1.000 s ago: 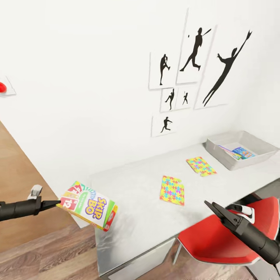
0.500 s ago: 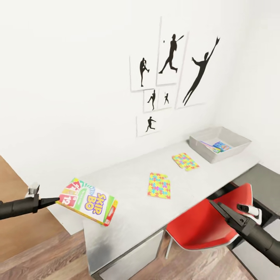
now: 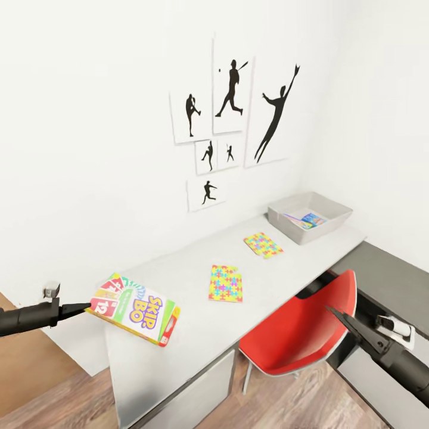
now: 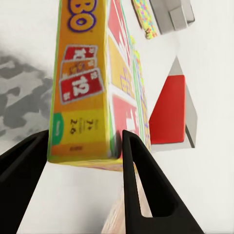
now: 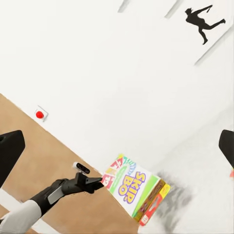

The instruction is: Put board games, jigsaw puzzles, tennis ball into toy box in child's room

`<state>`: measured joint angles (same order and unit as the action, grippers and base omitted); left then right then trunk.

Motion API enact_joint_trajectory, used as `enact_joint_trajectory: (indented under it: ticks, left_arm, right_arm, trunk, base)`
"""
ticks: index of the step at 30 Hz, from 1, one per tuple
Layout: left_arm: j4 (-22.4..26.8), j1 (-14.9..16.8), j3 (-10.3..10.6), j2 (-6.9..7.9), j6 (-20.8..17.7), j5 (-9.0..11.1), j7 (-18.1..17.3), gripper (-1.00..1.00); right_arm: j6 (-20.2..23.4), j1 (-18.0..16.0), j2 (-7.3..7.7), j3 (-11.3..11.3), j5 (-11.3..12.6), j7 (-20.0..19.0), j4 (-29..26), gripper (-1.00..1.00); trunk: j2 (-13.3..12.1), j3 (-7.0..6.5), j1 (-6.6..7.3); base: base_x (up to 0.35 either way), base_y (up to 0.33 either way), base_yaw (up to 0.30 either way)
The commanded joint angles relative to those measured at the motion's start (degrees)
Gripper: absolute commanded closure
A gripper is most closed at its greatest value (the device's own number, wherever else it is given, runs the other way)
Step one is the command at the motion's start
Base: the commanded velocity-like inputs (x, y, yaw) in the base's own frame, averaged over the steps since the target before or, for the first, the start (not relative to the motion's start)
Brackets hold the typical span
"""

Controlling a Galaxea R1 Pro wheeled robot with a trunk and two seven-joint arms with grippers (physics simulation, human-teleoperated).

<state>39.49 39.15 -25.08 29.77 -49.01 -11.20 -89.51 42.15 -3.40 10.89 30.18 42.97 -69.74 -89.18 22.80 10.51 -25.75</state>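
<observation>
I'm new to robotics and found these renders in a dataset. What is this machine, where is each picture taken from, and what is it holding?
These are simulator pictures of a two-armed wheeled robot. The big view comes from a camera on its head, looking down over both arms. The other two come from cameras near each arm's fingers.

The left gripper is shut on a colourful board game, a Skip-Bo box, held over the near end of the table. The left wrist view shows the same box close up between the black fingers. The right gripper holds nothing; its wrist view shows the fingers apart.

On the table lie two jigsaw puzzles, flat and apart, and at the far end the grey toy box with something colourful inside. A red chair stands at the table.
</observation>
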Motion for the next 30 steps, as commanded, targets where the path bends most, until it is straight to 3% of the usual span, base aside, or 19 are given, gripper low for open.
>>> enact_joint_trajectory:
  ticks: [1,7,11,30]
  left_arm:
    - [0.1,0.1,-0.2,-0.01,-0.5,-0.5,-0.5,1.00]
    - [0.1,0.0,-0.2,0.00,-0.5,-0.5,-0.5,1.00]
    - [0.1,0.0,-0.2,0.01,-0.5,-0.5,-0.5,1.00]
    - [0.1,0.0,-0.2,-0.07,-0.5,-0.5,-0.5,1.00]
  right_arm:
    - [-0.2,0.0,0.01,0.5,-0.8,-1.5,0.1,-1.00]
    - [-1.4,0.1,-0.06,3.4,-5.7,-6.9,0.2,-1.00]
    - [-2.8,0.1,-0.11,5.0,-7.7,-8.4,0.2,-1.00]
    - [-3.6,0.2,-0.16,6.8,-8.5,-10.2,1.4,-1.00]
  trunk:
    - [0.1,0.05,-0.03]
    - [0.1,-0.33,-0.03]
    - [0.1,-0.58,-0.03]
    - [0.1,-1.77,-0.03]
  base:
    - [-0.001,0.000,-0.223]
    - [0.000,0.000,-0.223]
    - [0.000,0.000,-0.223]
    - [-0.102,0.000,-0.223]
